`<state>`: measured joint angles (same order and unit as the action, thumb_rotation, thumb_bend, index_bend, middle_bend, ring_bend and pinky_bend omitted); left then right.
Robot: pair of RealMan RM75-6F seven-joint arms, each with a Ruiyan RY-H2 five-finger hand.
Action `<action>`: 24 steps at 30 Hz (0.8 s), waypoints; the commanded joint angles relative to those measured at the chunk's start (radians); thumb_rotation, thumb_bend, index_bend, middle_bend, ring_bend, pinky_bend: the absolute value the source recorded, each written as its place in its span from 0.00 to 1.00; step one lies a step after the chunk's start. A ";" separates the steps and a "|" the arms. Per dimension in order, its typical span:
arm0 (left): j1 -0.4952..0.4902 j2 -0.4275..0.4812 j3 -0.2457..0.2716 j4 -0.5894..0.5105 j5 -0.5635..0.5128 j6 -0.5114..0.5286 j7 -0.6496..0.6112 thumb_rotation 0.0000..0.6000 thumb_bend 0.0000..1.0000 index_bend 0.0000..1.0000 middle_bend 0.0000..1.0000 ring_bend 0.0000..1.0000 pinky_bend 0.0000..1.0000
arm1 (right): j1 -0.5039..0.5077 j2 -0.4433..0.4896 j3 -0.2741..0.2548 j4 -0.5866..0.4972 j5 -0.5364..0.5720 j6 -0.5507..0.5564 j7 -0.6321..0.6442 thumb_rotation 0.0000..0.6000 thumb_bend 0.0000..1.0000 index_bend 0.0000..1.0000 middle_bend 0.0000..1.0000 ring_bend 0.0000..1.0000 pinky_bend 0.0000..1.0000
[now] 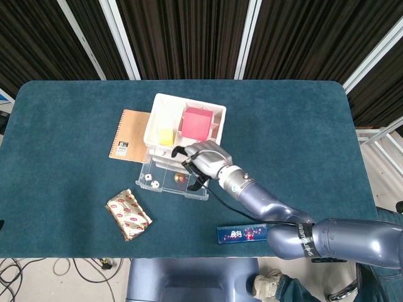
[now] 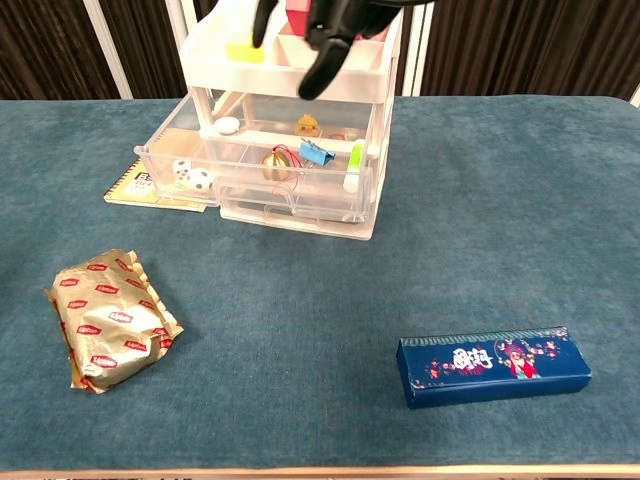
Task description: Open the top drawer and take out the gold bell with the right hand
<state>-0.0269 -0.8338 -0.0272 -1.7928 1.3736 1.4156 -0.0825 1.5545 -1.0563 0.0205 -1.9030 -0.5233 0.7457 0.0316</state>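
Observation:
The clear top drawer [image 2: 205, 185] of the white drawer unit [image 1: 165, 117] stands pulled out toward me. In it the gold bell [image 2: 277, 165] with a red cord lies near the middle, also seen from above as the gold bell [image 1: 180, 179]. My right hand [image 1: 201, 160] hovers above the drawer's back part, by the unit's front edge, fingers apart and holding nothing. In the chest view the right hand [image 2: 330, 28] is high, in front of the unit's top tray, well above the bell. The left hand is not visible.
The drawer also holds white dice [image 2: 192, 175], a blue clip [image 2: 316, 152] and a green stick [image 2: 354, 160]. A brown notebook [image 1: 129, 135] lies left of the unit. A gold snack packet [image 2: 110, 320] and a blue box [image 2: 492, 365] lie nearer me.

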 commanded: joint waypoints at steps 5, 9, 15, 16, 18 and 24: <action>0.000 0.002 0.001 0.000 0.002 -0.002 -0.005 1.00 0.26 0.12 0.00 0.01 0.02 | -0.060 -0.077 0.019 0.037 -0.187 0.072 -0.085 1.00 0.20 0.29 0.85 0.98 1.00; -0.001 0.001 0.001 0.001 -0.001 -0.004 -0.001 1.00 0.26 0.12 0.00 0.01 0.02 | -0.105 -0.130 0.032 0.084 -0.309 0.138 -0.109 1.00 0.22 0.29 0.86 0.99 1.00; -0.001 -0.001 0.001 0.003 -0.002 -0.004 0.004 1.00 0.27 0.12 0.00 0.01 0.02 | -0.166 -0.196 0.043 0.159 -0.450 0.226 -0.126 1.00 0.22 0.29 0.86 0.99 1.00; -0.001 -0.001 0.001 0.003 -0.003 -0.004 0.004 1.00 0.27 0.12 0.00 0.01 0.02 | -0.173 -0.200 0.045 0.165 -0.462 0.226 -0.122 1.00 0.22 0.29 0.86 0.99 1.00; -0.002 -0.002 0.001 0.003 -0.003 -0.005 0.006 1.00 0.26 0.12 0.00 0.01 0.02 | -0.186 -0.204 0.046 0.185 -0.498 0.224 -0.122 1.00 0.22 0.29 0.86 0.99 1.00; -0.003 -0.004 0.002 0.004 -0.003 -0.006 0.012 1.00 0.26 0.12 0.00 0.01 0.02 | -0.221 -0.236 0.050 0.242 -0.593 0.248 -0.144 1.00 0.16 0.27 0.86 0.99 1.00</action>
<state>-0.0294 -0.8377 -0.0255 -1.7892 1.3707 1.4099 -0.0702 1.3462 -1.2801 0.0677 -1.6770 -1.0978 0.9845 -0.1036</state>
